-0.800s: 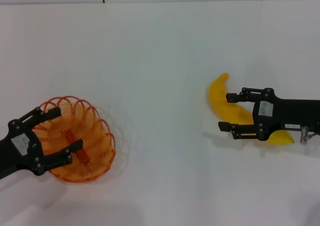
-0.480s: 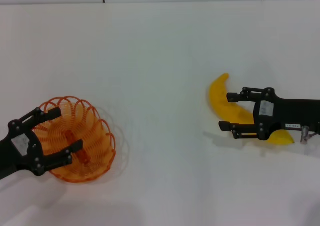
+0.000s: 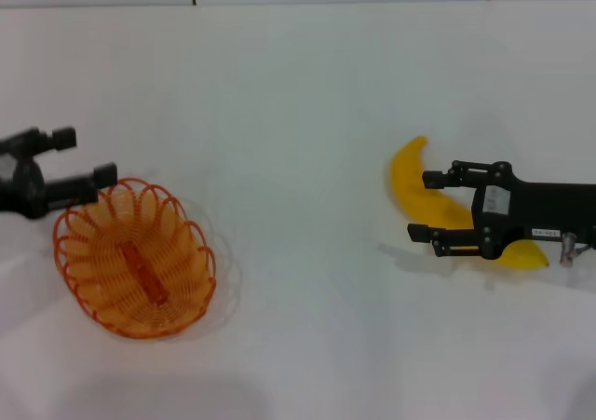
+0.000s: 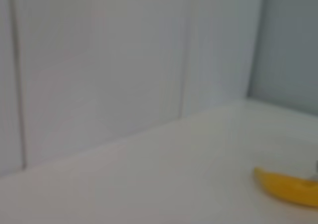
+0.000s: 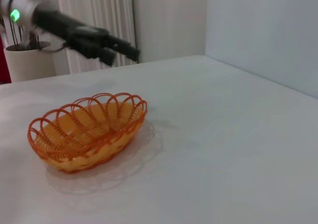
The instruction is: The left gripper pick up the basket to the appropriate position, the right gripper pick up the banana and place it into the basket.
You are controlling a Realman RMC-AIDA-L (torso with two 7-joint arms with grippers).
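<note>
The orange wire basket (image 3: 135, 257) lies flat on the white table at the left; it also shows in the right wrist view (image 5: 87, 130). My left gripper (image 3: 86, 156) is open and empty, just behind the basket's far rim and apart from it; it also shows in the right wrist view (image 5: 110, 48). The yellow banana (image 3: 408, 176) lies at the right; its tip shows in the left wrist view (image 4: 288, 186). My right gripper (image 3: 424, 206) is open over the banana's middle, one finger on each side.
The white table (image 3: 298, 94) runs wide between the basket and the banana. A white pot (image 5: 27, 60) stands beyond the table's left end in the right wrist view. Walls bound the far side.
My left gripper has moved back and to the left. The basket has not moved. The right gripper and banana have not moved.
</note>
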